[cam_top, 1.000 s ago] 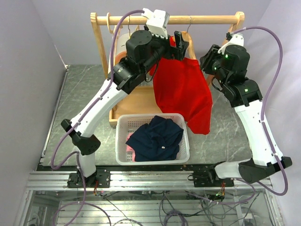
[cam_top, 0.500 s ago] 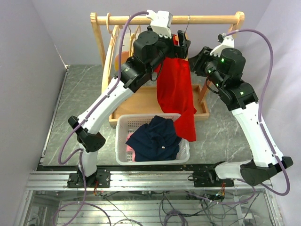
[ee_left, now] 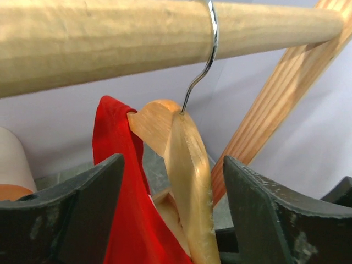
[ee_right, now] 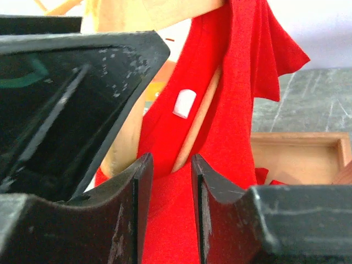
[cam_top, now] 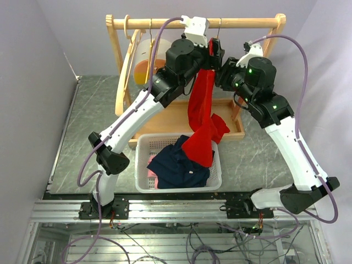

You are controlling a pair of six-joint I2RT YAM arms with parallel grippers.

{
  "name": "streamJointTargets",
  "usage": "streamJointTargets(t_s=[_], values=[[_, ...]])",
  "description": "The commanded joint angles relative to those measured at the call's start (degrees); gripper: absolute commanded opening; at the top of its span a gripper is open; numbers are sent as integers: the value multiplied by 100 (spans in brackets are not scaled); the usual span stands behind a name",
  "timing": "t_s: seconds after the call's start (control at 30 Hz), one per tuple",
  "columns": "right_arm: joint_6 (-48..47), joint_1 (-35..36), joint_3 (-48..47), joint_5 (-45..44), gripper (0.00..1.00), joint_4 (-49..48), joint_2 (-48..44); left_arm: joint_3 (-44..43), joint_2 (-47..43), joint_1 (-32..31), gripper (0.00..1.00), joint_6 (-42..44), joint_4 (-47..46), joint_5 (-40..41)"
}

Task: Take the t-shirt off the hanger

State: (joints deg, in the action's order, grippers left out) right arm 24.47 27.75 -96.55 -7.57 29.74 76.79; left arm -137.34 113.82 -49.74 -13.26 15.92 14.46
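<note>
Seen from above, two white and black robot arms reach up to the far side of a grey marble table, where a wooden clothes rack stands. Its round rail [cam_top: 242, 23] runs left to right across the top.

The left gripper [cam_top: 213, 52] is up at the rail. In its wrist view the two dark fingers [ee_left: 82, 214] stand wide apart, released, with a wooden hanger [ee_left: 187, 159] in the space between them and touching neither. The hanger's metal hook [ee_left: 206, 60] loops over the rail.

The red t-shirt [cam_top: 201, 118] hangs from that hanger in a long, narrow bunch. Its top is gathered on the hanger's left side and its lower end drapes down over the far rim of a white basket [cam_top: 141, 162].

The right gripper [cam_top: 224, 70] is just to the right of the left one, at the top of the shirt. In its wrist view the fingers [ee_right: 129, 214] are nearly together, but still part open in front of the red cloth just below the neckline, where a small white label [ee_right: 184, 103] shows.

The basket sits near the arm bases and holds a dark navy garment [cam_top: 179, 162]. Behind it lies the rack's shallow wooden tray [cam_top: 170, 118].
</note>
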Motion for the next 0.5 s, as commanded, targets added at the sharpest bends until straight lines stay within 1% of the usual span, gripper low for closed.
streamJointTargets(t_s=[0.0, 0.03, 0.1, 0.2, 0.23, 0.27, 0.37, 0.4, 0.47], values=[[-91, 28, 81, -15, 34, -84, -59, -161, 190, -51, 76, 185, -245, 136], [-98, 29, 102, -16, 34, -76, -79, -128, 193, -47, 72, 202, -294, 130], [-98, 25, 141, -31, 35, -73, -113, -46, 176, -51, 56, 218, -384, 98], [-92, 29, 217, -50, 35, -88, -176, 123, 110, -50, 34, 227, -558, 61], [-87, 29, 247, -63, 35, -83, -204, 192, 80, -46, 29, 235, -635, 59], [-91, 27, 268, -77, 35, -74, -227, 269, 48, -47, 26, 243, -705, 57], [-78, 28, 332, -102, 35, -58, -290, 396, -21, -47, 9, 290, -874, 56], [-82, 29, 357, -111, 36, -63, -316, 440, -54, -48, 7, 327, -941, 49], [-85, 25, 389, -158, 36, -29, -359, 506, -84, -48, 7, 432, -1058, 18]])
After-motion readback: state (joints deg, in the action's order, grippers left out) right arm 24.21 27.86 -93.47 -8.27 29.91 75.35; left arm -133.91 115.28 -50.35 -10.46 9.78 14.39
